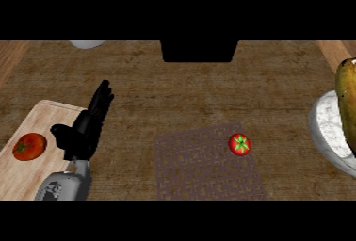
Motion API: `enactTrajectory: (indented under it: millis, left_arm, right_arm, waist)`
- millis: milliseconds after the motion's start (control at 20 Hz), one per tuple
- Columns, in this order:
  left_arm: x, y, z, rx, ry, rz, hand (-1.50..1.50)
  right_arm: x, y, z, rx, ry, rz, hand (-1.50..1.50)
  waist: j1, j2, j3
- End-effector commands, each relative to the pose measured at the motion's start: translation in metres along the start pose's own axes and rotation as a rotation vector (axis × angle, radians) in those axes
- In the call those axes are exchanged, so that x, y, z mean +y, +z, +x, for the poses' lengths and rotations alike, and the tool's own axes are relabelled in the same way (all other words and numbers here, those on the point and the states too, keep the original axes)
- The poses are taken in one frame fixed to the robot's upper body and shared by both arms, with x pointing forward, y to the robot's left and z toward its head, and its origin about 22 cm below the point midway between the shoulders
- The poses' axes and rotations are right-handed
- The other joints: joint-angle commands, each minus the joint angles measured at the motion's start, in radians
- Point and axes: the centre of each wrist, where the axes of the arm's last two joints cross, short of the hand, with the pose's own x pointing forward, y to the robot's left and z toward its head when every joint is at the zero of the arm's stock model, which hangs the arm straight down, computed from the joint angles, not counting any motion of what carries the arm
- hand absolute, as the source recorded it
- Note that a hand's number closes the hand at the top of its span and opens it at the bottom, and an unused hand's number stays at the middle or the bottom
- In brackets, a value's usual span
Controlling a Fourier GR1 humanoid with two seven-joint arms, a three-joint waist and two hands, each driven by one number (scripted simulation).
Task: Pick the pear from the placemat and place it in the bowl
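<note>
We see the pear (345,82), yellow-green, upright at the right edge over the white speckled bowl (325,126), no right hand in view, while a red fruit (239,144) lies on the placemat (205,169) and the left hand (87,124) rests open, fingers straight, beside a tomato (28,146) on the cutting board (28,179); no writing is legible.

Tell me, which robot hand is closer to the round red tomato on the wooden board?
Left. The black left hand is just right of the round red tomato, over the pale wooden cutting board, fingers straight. The right hand does not show in this view.
</note>
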Motion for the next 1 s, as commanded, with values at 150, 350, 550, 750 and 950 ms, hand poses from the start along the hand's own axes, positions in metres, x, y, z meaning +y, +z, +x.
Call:
enactTrajectory:
  millis: [150, 350, 550, 750, 950]
  left_arm:
    - [-0.002, 0.000, 0.006, 0.002, 0.007, -0.006, 0.00]
    - [0.005, -0.007, 0.017, -0.005, -0.008, -0.003, 0.00]
    - [0.009, 0.009, -0.004, 0.006, 0.004, -0.010, 0.00]
    - [0.001, -0.007, -0.015, -0.013, -0.021, 0.002, 0.00]
    - [-0.011, -0.010, 0.007, -0.004, 0.005, -0.021, 0.00]
  right_arm:
    - [0.002, -0.029, -0.060, 0.068, 0.135, -0.023, 1.50]
    - [0.004, -0.051, -0.100, 0.086, 0.127, -0.039, 1.50]
    - [0.017, -0.074, -0.130, 0.115, 0.162, -0.030, 1.50]
    - [0.042, -0.046, -0.184, 0.162, 0.201, 0.026, 1.50]
    - [0.051, -0.074, -0.204, 0.250, 0.032, 0.134, 1.50]
  waist:
    - [0.000, 0.001, 0.001]
    - [0.002, 0.002, 0.001]
    - [0.009, 0.002, 0.001]
    - [-0.001, 0.003, 0.001]
    - [0.011, 0.005, 0.002]
